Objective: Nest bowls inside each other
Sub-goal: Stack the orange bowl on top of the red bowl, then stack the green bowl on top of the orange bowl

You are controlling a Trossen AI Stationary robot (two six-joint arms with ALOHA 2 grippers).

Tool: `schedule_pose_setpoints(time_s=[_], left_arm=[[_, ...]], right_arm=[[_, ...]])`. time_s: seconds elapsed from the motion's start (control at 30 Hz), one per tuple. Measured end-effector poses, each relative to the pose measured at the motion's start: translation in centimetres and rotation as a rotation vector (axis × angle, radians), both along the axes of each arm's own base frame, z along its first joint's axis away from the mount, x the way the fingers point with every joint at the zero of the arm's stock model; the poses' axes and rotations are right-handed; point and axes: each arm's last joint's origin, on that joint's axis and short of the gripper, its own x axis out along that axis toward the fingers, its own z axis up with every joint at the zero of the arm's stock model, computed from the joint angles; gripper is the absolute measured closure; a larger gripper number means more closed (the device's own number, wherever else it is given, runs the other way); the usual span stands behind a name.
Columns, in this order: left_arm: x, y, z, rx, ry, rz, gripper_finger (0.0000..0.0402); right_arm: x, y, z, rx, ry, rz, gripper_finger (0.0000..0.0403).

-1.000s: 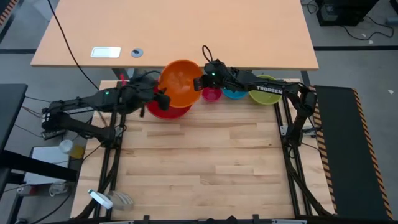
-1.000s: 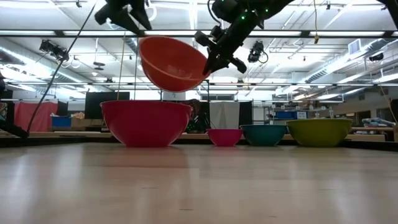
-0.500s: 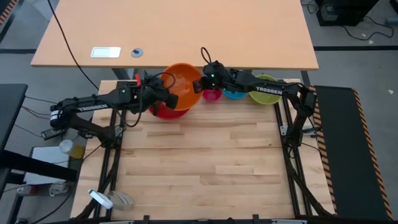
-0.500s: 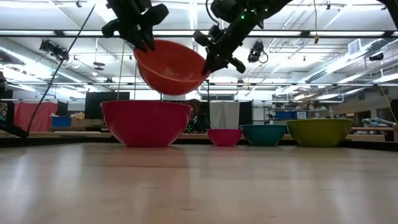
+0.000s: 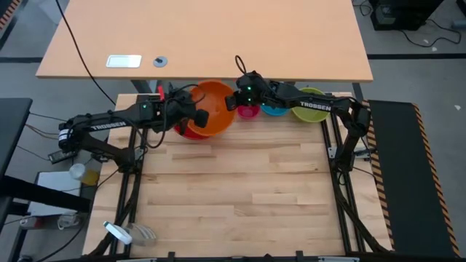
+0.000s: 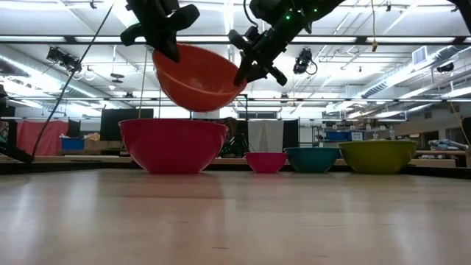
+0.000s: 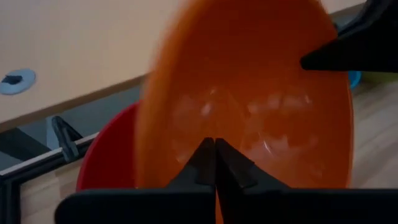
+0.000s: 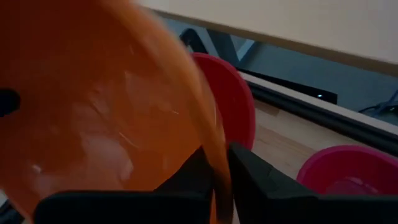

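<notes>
The orange bowl (image 5: 212,108) hangs tilted in the air over the red bowl (image 6: 173,145), which stands on its base at the table's far edge. My left gripper (image 5: 199,116) is shut on the orange bowl's near left rim. My right gripper (image 5: 232,100) straddles its right rim. Right of the red bowl, along the far edge, stand the magenta bowl (image 6: 266,162), the blue bowl (image 6: 312,159) and the yellow-green bowl (image 6: 377,156). My left gripper pinches the orange bowl's rim (image 7: 216,186) between its two fingers, one inside the bowl and one outside. It comes slanting down from the table's left. The bowl is lifted clear of the red bowl, its opening tipped away from this gripper. My right gripper has the opposite rim (image 8: 217,163) between its fingers, one finger (image 8: 189,177) inside the bowl and one (image 8: 252,171) outside. It comes slanting down from the table's right. How closely the fingers still bear on the rim I cannot tell.
A light wooden desk (image 5: 204,36) stands just beyond the table's far edge. The slatted table top (image 5: 240,182) stretches from the row of bowls to the near edge. My right arm (image 5: 313,105) reaches over the yellow-green and blue bowls.
My left gripper has come in toward the orange bowl from the table's left, sinking a little, and has shut on its rim. The bowl has stayed in the air over the red bowl and has tipped slightly.
</notes>
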Motion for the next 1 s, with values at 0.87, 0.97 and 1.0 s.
schedule_pose_setpoints(time_s=[0.87, 0.97, 1.0], left_arm=[[-1.0, 1.1, -0.5, -0.148, 0.100, -0.188, 0.0401], [-1.0, 0.9, -1.4, -0.187, 0.130, -0.245, 0.0401], [-1.0, 0.9, -1.8, -0.201, 0.140, -0.255, 0.0401]], right_arm=[[-0.3, -0.5, -0.3, 0.028, 0.020, 0.190, 0.0232], [-0.1, 0.4, -0.7, 0.002, 0.082, 0.225, 0.0232], [-0.1, 0.7, -0.8, -0.007, 0.098, 0.223, 0.0232]])
